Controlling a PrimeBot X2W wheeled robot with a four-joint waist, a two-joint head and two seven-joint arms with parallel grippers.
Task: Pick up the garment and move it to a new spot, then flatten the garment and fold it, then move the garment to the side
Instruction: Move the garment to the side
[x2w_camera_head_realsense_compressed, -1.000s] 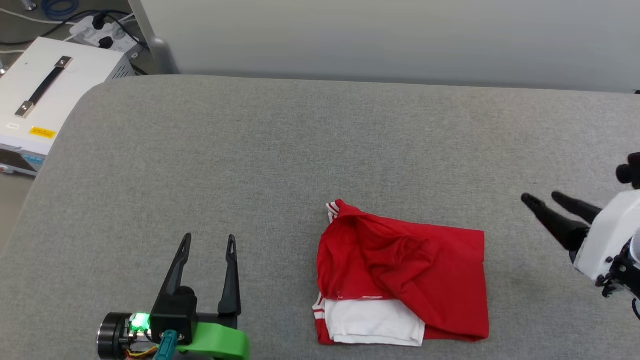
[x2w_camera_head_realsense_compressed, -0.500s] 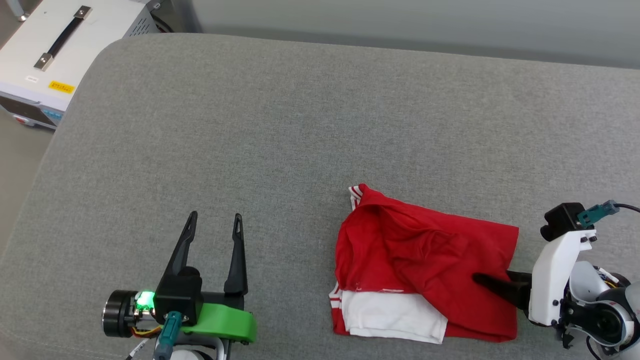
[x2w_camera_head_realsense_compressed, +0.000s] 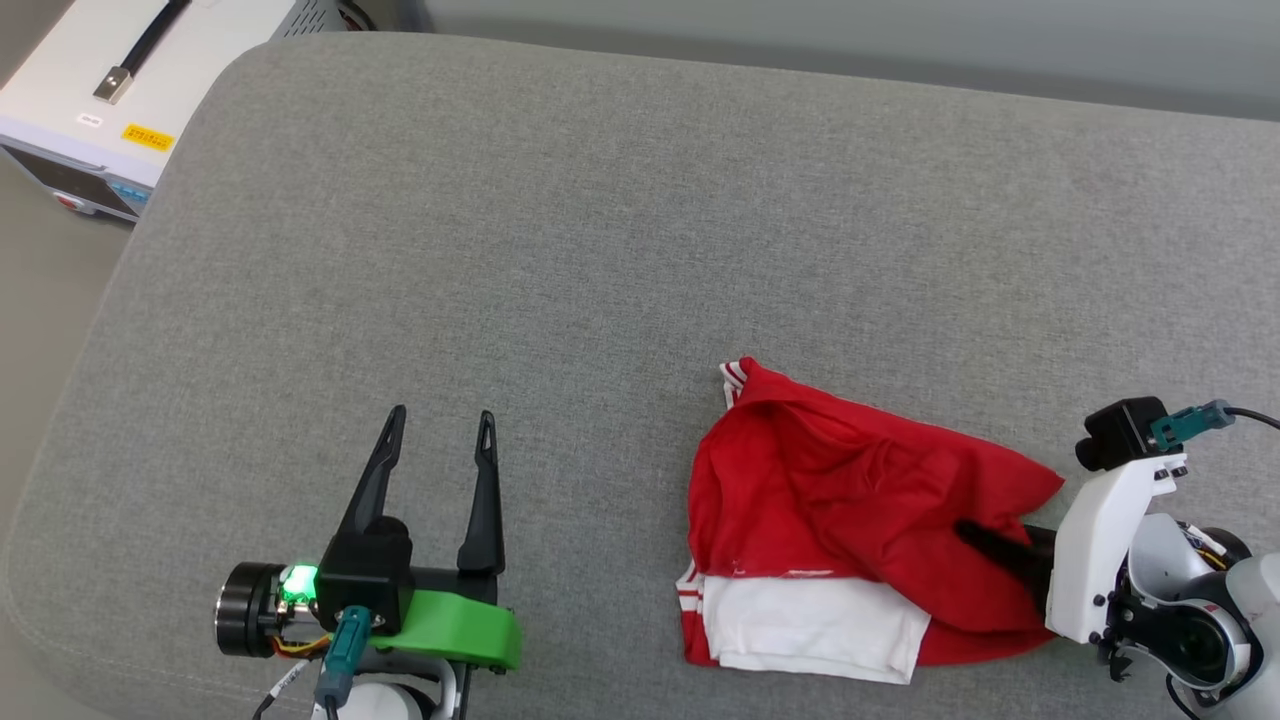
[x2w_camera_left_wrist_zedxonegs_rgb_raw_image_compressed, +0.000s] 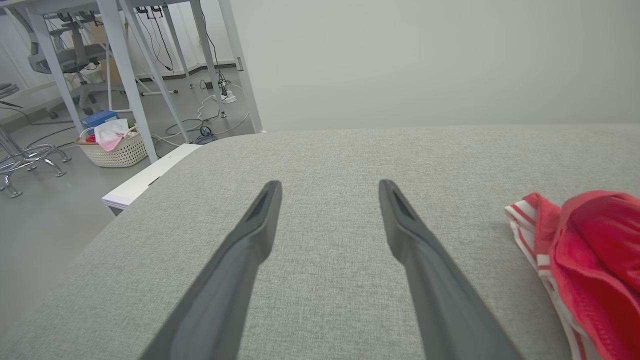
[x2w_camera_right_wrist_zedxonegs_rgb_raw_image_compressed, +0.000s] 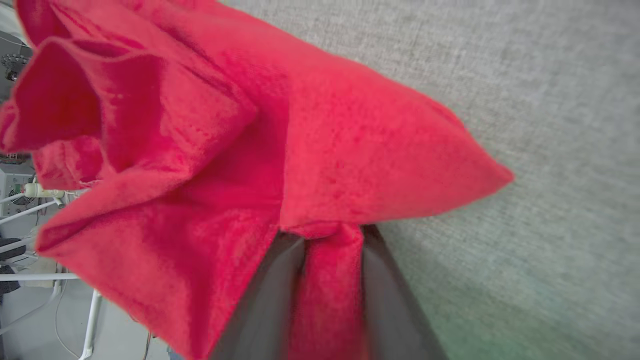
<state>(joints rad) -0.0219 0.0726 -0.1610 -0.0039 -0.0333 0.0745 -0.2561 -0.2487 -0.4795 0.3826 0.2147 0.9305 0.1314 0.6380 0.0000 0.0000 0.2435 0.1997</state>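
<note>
The garment (x2w_camera_head_realsense_compressed: 860, 490) is a red jersey, loosely folded on the grey padded table (x2w_camera_head_realsense_compressed: 600, 250), with a white sleeve (x2w_camera_head_realsense_compressed: 810, 625) showing at its near edge and striped trim at its far left corner. My right gripper (x2w_camera_head_realsense_compressed: 985, 545) reaches in from the right at the garment's right edge. In the right wrist view its jaws (x2w_camera_right_wrist_zedxonegs_rgb_raw_image_compressed: 332, 232) are closed on a bunched fold of the red garment (x2w_camera_right_wrist_zedxonegs_rgb_raw_image_compressed: 225, 125), and the right corner is drawn up into a point. My left gripper (x2w_camera_head_realsense_compressed: 442, 420) rests open over bare table to the left, with the garment (x2w_camera_left_wrist_zedxonegs_rgb_raw_image_compressed: 590, 240) well off to its right.
A white equipment box (x2w_camera_head_realsense_compressed: 110, 90) with a black handle stands past the table's far left corner. The left wrist view shows desk legs, cables and a laundry basket (x2w_camera_left_wrist_zedxonegs_rgb_raw_image_compressed: 112, 145) on the floor beyond the table's rounded edge.
The head camera tilted down and turned. My right gripper came in from the right onto the garment's right edge and closed on the fabric, whose right corner now peaks. The left gripper stayed put.
</note>
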